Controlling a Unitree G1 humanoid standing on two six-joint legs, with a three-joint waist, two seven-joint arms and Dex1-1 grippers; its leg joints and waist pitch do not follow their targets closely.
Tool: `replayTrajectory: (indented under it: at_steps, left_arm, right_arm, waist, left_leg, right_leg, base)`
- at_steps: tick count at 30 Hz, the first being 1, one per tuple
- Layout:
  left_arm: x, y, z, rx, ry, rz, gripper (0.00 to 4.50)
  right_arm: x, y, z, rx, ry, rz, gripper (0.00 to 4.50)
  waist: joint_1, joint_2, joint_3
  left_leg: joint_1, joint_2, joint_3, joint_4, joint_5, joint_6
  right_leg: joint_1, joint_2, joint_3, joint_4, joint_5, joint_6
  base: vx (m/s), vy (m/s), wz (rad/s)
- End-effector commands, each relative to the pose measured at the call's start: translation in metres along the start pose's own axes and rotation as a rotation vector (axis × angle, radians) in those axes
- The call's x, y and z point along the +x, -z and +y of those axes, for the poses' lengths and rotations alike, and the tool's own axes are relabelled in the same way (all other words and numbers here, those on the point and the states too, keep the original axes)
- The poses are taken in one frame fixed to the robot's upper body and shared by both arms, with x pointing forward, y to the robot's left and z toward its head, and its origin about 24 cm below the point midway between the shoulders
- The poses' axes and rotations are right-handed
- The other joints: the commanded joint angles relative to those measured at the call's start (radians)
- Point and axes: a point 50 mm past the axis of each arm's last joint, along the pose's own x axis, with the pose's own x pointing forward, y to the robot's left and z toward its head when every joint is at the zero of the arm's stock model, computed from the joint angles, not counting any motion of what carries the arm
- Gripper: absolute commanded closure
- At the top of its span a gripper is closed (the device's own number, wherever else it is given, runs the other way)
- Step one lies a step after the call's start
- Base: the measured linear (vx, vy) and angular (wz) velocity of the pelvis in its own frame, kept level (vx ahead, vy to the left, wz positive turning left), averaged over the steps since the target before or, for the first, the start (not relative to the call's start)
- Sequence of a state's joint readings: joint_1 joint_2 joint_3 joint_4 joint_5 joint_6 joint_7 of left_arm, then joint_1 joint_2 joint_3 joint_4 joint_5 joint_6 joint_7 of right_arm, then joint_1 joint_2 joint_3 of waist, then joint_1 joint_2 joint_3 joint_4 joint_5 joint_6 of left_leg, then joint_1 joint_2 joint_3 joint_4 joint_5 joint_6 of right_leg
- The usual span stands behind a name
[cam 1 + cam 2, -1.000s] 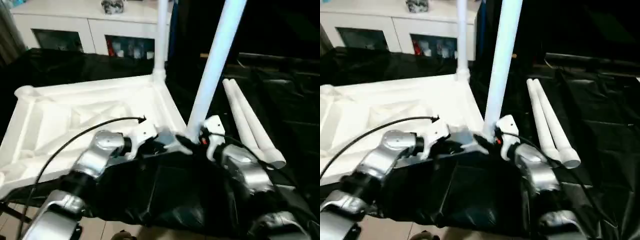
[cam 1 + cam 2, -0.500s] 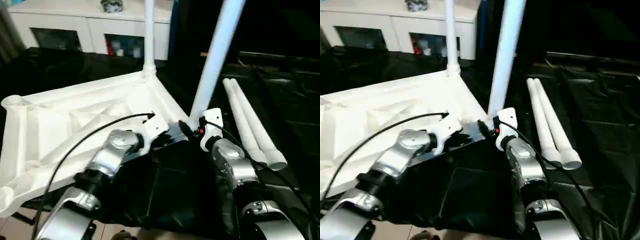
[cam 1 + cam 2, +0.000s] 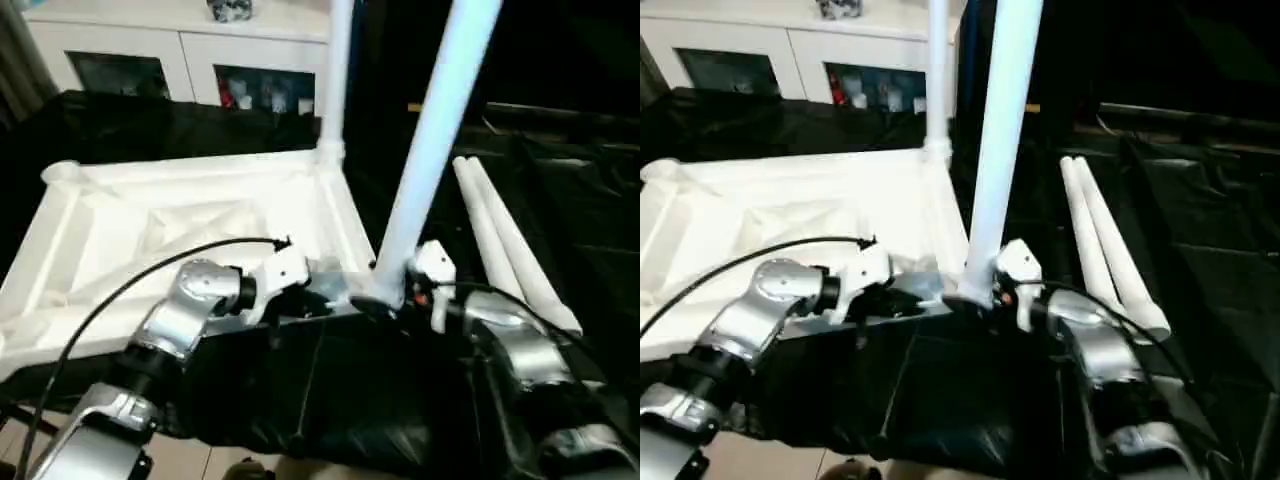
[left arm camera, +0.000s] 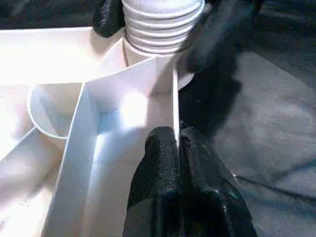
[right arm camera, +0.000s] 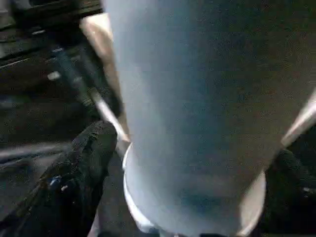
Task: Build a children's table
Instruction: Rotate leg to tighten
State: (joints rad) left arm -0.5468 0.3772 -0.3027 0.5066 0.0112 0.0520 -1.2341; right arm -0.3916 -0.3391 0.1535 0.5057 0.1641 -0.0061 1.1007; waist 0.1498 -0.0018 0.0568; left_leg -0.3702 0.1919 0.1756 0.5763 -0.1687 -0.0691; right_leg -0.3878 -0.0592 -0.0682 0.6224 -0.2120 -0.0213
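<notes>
Assembly is judged about half complete. The table top (image 3: 190,225) lies underside up on the black-draped surface (image 3: 560,200); two legs (image 3: 436,140) stand in its right-hand corner sockets, two more (image 3: 505,250) lie loose beside it. The left pincer (image 4: 177,148) is pinched on the top's edge rib; the right pincer (image 5: 192,197) is spread around the near leg's base. No legible writing is found.

a black-draped work surface (image 3: 560,200) fills the foreground. behind it stands a white cabinet (image 3: 190,50) with dark glass-fronted compartments (image 3: 265,92) holding small, indistinct items; a small object (image 3: 228,10) sits on top.
</notes>
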Motion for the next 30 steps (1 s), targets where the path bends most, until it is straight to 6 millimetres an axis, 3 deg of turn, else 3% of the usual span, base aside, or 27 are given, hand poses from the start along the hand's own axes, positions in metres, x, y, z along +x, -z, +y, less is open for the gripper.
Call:
replayTrajectory:
  at_steps: [1, 9, 17, 20, 24, 25, 30]
  left_arm:
    - [-0.001, -0.011, 0.001, 0.053, 0.029, -0.041, 4.50]
    - [-0.012, -0.006, 0.001, 0.062, 0.089, -0.009, 4.50]
    - [-0.012, -0.006, 0.003, 0.044, 0.060, -0.028, 4.50]
    - [-0.002, -0.011, 0.008, 0.009, -0.025, -0.065, 4.50]
    - [0.009, -0.016, 0.014, -0.023, -0.117, -0.069, 4.50]
    - [0.012, -0.018, 0.015, -0.031, -0.139, -0.070, 4.50]
    - [0.031, -0.029, 0.024, -0.048, -0.248, -0.061, 4.50]
  right_arm:
    - [0.003, -0.006, 0.009, -0.032, -0.107, -0.005, 0.59]
    - [-0.001, -0.007, 0.020, -0.051, -0.229, 0.021, 1.37]
    - [0.001, -0.002, 0.025, -0.033, -0.221, 0.036, 1.76]
    - [0.010, 0.003, 0.019, 0.026, -0.085, 0.040, 1.78]
    - [0.025, 0.005, 0.006, 0.100, 0.140, 0.018, 1.78]
    - [0.028, 0.006, 0.003, 0.111, 0.194, 0.017, 1.79]
    - [0.051, 0.010, -0.008, 0.209, 0.450, 0.003, 1.80]
  waist:
    - [0.000, -0.007, -0.064]
    - [0.005, -0.008, -0.064]
    - [0.010, -0.007, -0.066]
    - [0.008, -0.008, -0.064]
    - [-0.002, -0.010, -0.061]
    - [-0.012, -0.010, -0.060]
    - [-0.024, -0.005, -0.061]
  left_leg:
    - [0.012, 0.050, -0.012, -0.061, -0.182, 0.067]
    - [0.012, 0.051, -0.013, -0.061, -0.179, 0.065]
    - [0.013, 0.051, -0.014, -0.060, -0.180, 0.055]
    - [0.013, 0.049, -0.014, -0.061, -0.181, 0.050]
    - [0.016, 0.046, -0.017, -0.066, -0.223, 0.017]
    - [0.016, 0.046, -0.019, -0.069, -0.230, 0.005]
    - [0.019, 0.046, -0.019, -0.070, -0.230, -0.011]
  right_leg:
    - [0.042, -0.093, 0.054, -0.077, -0.143, -0.195]
    - [0.041, -0.095, 0.053, -0.076, -0.145, -0.202]
    - [0.042, -0.096, 0.054, -0.075, -0.147, -0.201]
    - [0.041, -0.095, 0.053, -0.076, -0.148, -0.203]
    - [0.040, -0.100, 0.055, -0.086, -0.252, -0.183]
    - [0.041, -0.101, 0.054, -0.090, -0.290, -0.172]
    - [0.035, -0.099, 0.056, -0.090, -0.280, -0.170]
  base:
    - [0.000, 0.000, 0.00]
    - [0.000, 0.000, 0.00]
    - [0.000, 0.000, 0.00]
    - [0.000, 0.000, 0.00]
    - [0.000, 0.000, 0.00]
    - [0.000, 0.000, 0.00]
    - [0.000, 0.000, 0.00]
